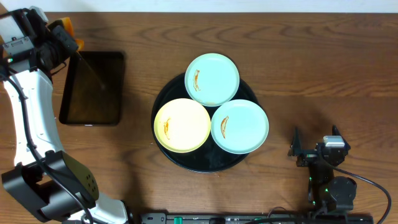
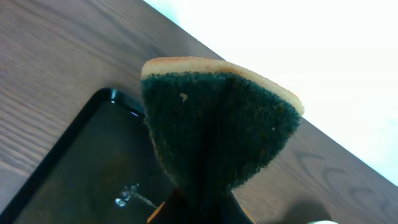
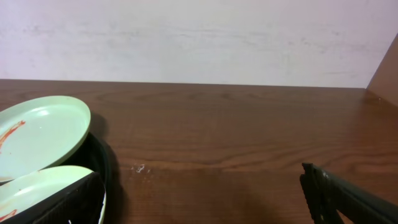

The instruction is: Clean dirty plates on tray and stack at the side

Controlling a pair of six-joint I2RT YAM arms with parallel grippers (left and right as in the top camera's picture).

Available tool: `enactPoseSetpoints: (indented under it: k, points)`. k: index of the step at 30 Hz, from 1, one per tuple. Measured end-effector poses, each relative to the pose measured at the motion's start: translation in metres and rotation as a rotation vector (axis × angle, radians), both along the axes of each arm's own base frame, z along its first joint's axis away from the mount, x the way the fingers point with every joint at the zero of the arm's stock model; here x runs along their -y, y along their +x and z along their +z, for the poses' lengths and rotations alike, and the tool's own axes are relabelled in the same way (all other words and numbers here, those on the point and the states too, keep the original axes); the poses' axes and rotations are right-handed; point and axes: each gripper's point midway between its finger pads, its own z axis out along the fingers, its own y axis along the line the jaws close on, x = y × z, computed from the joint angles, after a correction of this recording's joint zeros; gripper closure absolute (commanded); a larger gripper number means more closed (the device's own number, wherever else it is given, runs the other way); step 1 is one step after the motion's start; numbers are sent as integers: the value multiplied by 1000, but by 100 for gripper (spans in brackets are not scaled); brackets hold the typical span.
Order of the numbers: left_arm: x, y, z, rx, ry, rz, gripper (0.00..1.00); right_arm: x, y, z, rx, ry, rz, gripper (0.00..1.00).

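Note:
Three plates lie on the round black tray (image 1: 205,167): a mint plate (image 1: 211,79) at the back, a yellow plate (image 1: 182,125) at the front left and a second mint plate (image 1: 239,126) at the front right. Each carries a small orange-brown smear. My left gripper (image 1: 62,37) hovers at the far left, shut on a sponge (image 2: 217,124) with a dark green scouring face and a yellow edge. My right gripper (image 1: 318,147) stands open over bare table, right of the tray. Its view shows two plates (image 3: 37,134) and the tray rim (image 3: 107,167) at left.
A smaller rectangular black tray (image 1: 93,87) lies at the left, below the sponge, with a few water drops (image 2: 127,196) on it. The brown wooden table (image 3: 236,137) ends at a pale wall behind.

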Motion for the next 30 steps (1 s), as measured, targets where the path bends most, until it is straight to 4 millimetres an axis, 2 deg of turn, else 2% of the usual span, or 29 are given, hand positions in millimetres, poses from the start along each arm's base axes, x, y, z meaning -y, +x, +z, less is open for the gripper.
enactPoseSetpoints:
  k: [30]
  points:
    - [4,-8,-8,-43,22,-44,93,0,0,0,0,0,0,1]
